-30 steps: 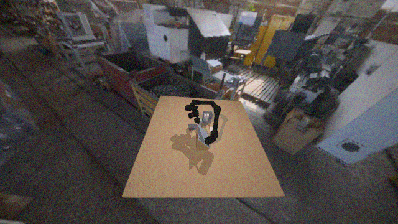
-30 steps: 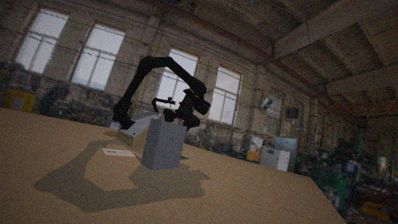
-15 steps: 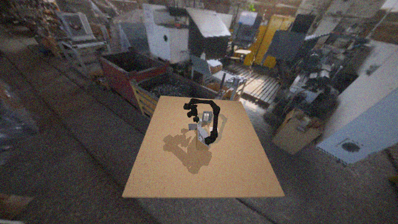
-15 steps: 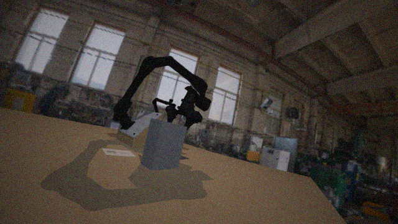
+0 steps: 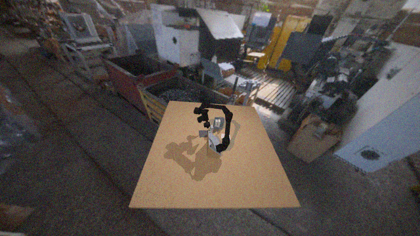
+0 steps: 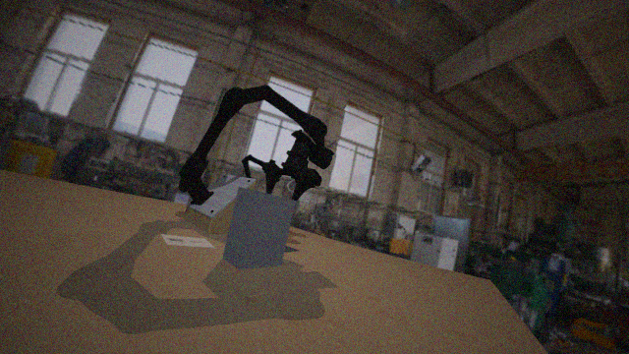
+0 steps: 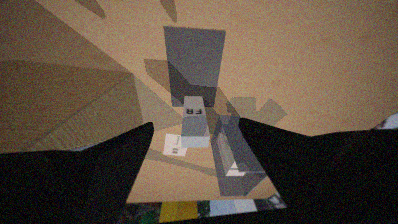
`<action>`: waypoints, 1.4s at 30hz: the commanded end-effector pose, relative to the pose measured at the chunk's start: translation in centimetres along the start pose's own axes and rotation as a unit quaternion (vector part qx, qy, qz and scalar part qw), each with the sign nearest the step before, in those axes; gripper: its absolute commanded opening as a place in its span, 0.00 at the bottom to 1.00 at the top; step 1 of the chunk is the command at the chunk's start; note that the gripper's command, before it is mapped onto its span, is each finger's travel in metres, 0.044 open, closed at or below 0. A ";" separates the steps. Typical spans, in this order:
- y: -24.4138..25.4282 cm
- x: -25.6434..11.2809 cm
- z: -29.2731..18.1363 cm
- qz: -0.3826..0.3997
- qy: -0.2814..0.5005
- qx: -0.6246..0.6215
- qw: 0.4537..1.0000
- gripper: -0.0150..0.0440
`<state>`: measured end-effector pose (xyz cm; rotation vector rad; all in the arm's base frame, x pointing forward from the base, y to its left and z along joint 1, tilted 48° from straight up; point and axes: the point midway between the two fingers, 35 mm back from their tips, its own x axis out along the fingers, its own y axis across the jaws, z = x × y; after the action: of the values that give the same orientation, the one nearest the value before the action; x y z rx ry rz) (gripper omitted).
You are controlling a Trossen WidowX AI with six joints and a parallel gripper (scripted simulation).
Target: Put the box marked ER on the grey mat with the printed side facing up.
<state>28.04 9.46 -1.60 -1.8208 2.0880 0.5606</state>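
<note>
Your claw (image 5: 204,122) (image 6: 284,189) (image 7: 197,124) is wide open, gripping nothing. In the wrist view, you can see a box (image 7: 194,125) with blurry dark letters between the grey mat (image 7: 195,55) (image 5: 203,134) and your white card (image 7: 174,145), next to the bin (image 7: 234,187) (image 6: 260,228). You can't tell if it touches the mat.

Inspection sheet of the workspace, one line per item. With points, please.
Surface: tan tabletop (image 5: 256,183) (image 6: 393,305) (image 7: 310,65); shadows across it.
Job's things: flat grey mat (image 5: 203,134) (image 7: 195,55) bare; open-topped grey bin (image 5: 222,124) (image 6: 260,231) (image 7: 234,191) with pale contents; pale box (image 7: 195,125) with dark lettering, seemingly beside the bin, code not safely readable.
Clutter: white printed card (image 6: 187,241) (image 7: 175,145) lying flat.
Gripper: black parallel-jaw gripper (image 5: 207,125) (image 6: 283,193) (image 7: 197,124) open, nothing held.
Cables: nothing seen.
Surroundings: dim industrial hall, tall windows, machinery.
</note>
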 end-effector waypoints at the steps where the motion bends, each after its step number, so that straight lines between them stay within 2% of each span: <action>1: 0.1 -0.8 -0.2 -0.006 -0.009 -0.002 1.000 1.00; 11: 0.2 -1.5 -0.5 -0.017 -0.018 0.000 1.000 1.00; 19: 0.1 -1.1 -2.2 -0.011 -0.048 0.005 0.999 0.66; 35: 0.2 0.3 -6.0 -0.009 -0.120 0.022 0.992 0.66; 42: 0.3 0.3 -6.2 -0.009 -0.123 0.023 0.992 0.66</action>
<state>28.05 6.39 3.72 -1.6569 1.9009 0.6769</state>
